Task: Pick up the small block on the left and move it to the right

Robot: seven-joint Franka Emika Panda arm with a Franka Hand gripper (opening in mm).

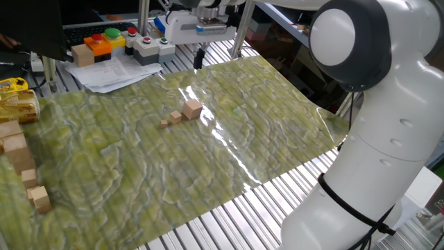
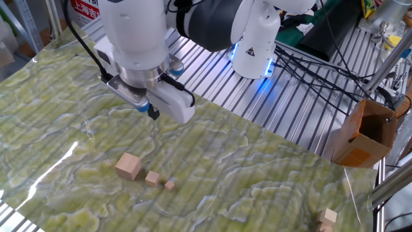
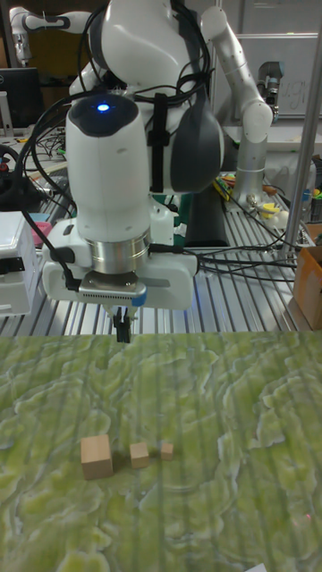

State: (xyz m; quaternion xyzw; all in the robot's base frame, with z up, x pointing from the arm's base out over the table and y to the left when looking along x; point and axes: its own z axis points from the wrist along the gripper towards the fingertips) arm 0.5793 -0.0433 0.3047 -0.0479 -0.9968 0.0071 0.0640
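- Fingers of our hand (image 3: 122, 332) hang together as one dark tip; we see no gap between them and nothing held, in the tall fixed view and in the other fixed view (image 2: 153, 114) alike.
- We see the hand raised above the green-and-yellow mottled mat (image 2: 257, 174) that covers the desk (image 2: 212, 84) of metal slats, close to the mat's edge on the arm's side.
- We find the small block, a plain light-tan wooden cube (image 3: 97, 456), resting on the mat below the hand and a little to its side, well apart from the fingertips; it also shows in the other fixed view (image 2: 129, 166) and in one fixed view (image 1: 193, 109).
- Just beside that cube, farther along from the hand, sit two tinier tan cubes in a row, the middle one (image 3: 139, 454) larger than the end one (image 3: 167, 450), none of the three touching.
- Far off from the hand, at the mat's end, we see a stack of longer wooden blocks (image 1: 17, 156).
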